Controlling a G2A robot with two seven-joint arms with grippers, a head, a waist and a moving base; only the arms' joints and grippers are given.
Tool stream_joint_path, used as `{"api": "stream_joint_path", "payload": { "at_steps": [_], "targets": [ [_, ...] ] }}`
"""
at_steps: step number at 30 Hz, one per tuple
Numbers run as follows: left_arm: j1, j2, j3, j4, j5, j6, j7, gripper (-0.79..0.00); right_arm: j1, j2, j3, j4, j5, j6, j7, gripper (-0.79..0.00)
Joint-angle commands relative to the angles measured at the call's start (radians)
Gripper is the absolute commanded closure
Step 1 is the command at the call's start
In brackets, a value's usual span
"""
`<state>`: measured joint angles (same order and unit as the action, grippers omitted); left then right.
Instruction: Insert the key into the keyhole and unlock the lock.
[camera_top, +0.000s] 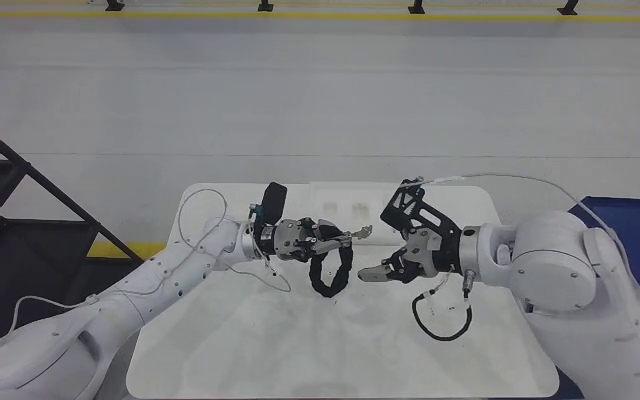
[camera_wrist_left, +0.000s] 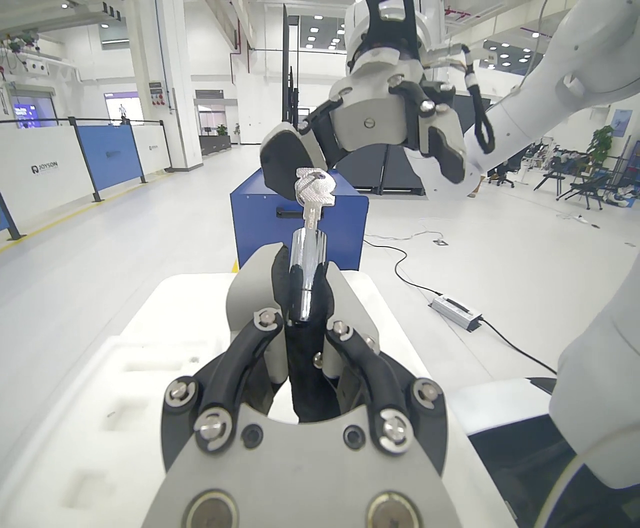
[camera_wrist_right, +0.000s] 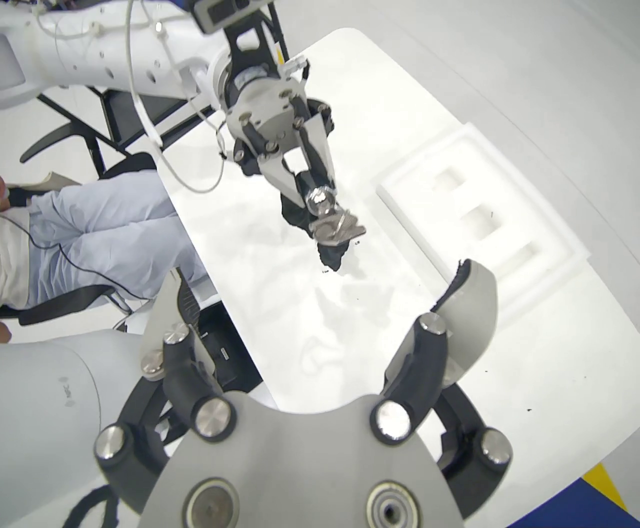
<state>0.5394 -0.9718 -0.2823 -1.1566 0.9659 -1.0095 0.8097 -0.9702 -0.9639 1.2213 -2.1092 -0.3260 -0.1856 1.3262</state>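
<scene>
Our left gripper (camera_wrist_left: 300, 272) clamps the lock (camera_wrist_left: 310, 245) above the table (camera_top: 330, 350), key (camera_wrist_left: 315, 187) seated in its end, and our right gripper (camera_wrist_left: 365, 160) gapes just short of it, so we fear an off-centre pinch could skew the key or twist the lock loose.

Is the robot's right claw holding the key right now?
No, the right gripper is open and stands clear of the key, which sticks out of the lock.
</scene>
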Motion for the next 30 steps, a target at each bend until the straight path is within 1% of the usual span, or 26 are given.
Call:
{"api": "stream_joint_path", "payload": {
  "at_steps": [1, 2, 9, 13, 15, 16, 18, 21, 25, 28, 29, 30],
  "targets": [
    [0.010, 0.007, -0.006, -0.010, -0.005, -0.003, -0.002, 0.000, 0.000, 0.003, 0.006, 0.011, 0.020, -0.035, 0.009, -0.785],
    [0.011, 0.011, -0.005, -0.014, -0.004, -0.003, -0.002, 0.000, -0.001, 0.004, 0.010, 0.023, 0.032, -0.049, 0.004, -0.785],
    [-0.009, 0.032, 0.038, -0.031, -0.022, -0.003, -0.006, 0.000, -0.001, 0.004, 0.010, 0.023, 0.032, -0.049, 0.004, -0.785],
    [-0.030, 0.040, 0.068, -0.039, -0.055, -0.003, -0.034, 0.000, -0.001, 0.004, 0.010, 0.023, 0.032, -0.049, 0.004, -0.785],
    [-0.039, 0.043, 0.083, -0.046, -0.076, -0.003, -0.051, 0.000, -0.016, 0.005, 0.005, 0.020, 0.011, -0.068, -0.022, -0.785],
    [-0.044, 0.045, 0.089, -0.048, -0.086, -0.003, -0.061, 0.000, -0.017, 0.006, 0.003, 0.013, -0.001, -0.102, -0.029, -0.785],
    [-0.053, 0.046, 0.103, -0.052, -0.108, -0.003, -0.081, 0.000, -0.015, 0.008, -0.001, 0.023, -0.007, -0.206, -0.053, -0.785],
    [-0.060, 0.046, 0.112, -0.058, -0.139, -0.003, -0.113, 0.000, -0.012, 0.011, -0.014, 0.037, -0.063, -0.338, -0.097, -0.785],
    [-0.059, 0.046, 0.112, -0.063, -0.174, -0.003, -0.155, 0.000, -0.005, 0.012, -0.030, 0.031, -0.138, -0.441, -0.155, -0.785],
    [-0.058, 0.046, 0.112, -0.064, -0.201, -0.003, -0.174, 0.000, -0.009, 0.014, -0.036, 0.009, -0.206, -0.486, -0.198, -0.785],
    [-0.059, 0.046, 0.112, -0.065, -0.207, -0.003, -0.180, 0.000, -0.010, 0.015, -0.039, 0.003, -0.226, -0.496, -0.205, -0.763],
    [-0.058, 0.046, 0.112, -0.066, -0.213, -0.003, -0.186, 0.000, -0.011, 0.015, -0.043, -0.005, -0.244, -0.506, -0.211, -0.693]
  ]
}}
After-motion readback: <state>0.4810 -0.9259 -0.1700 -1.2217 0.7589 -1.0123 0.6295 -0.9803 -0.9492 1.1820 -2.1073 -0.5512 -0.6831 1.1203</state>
